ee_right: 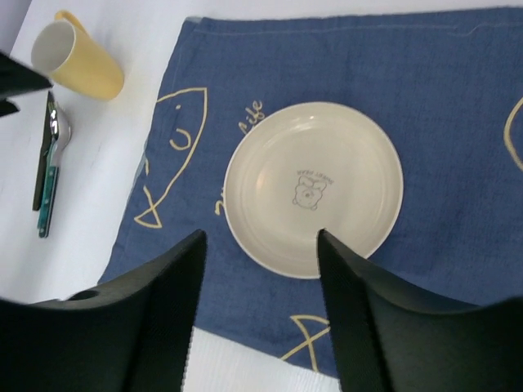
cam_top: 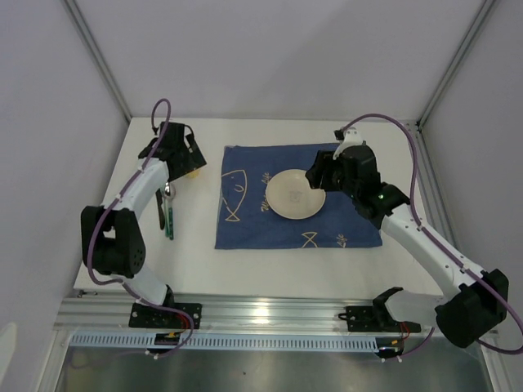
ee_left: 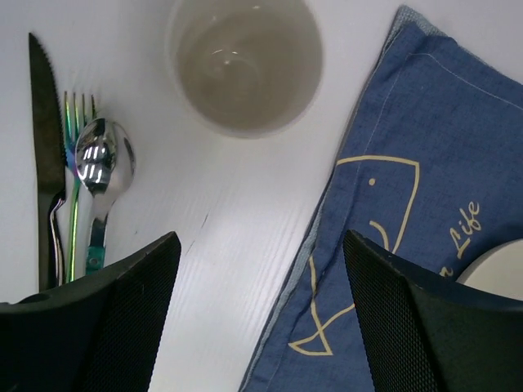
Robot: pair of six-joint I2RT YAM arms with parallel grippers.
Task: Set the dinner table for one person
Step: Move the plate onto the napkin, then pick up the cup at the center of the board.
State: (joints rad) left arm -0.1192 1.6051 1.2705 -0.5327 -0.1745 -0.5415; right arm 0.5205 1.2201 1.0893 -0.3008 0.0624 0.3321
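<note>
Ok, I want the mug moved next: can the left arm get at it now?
Probably yes. The left gripper hangs open short of the mug, with only bare table between them. The cutlery lies to one side, the cloth to the other, neither in the way.

The left arm [cam_top: 135, 196] is moving, folded at the elbow, forearm angling toward the far side, with the left claw [ee_left: 261, 278] hanging face-down, jaws standing wide, nothing between them. The right arm [cam_top: 425, 245] is leaning inward, right claw [ee_right: 261, 253] hovering, jaws parted, gripping nothing.
</note>
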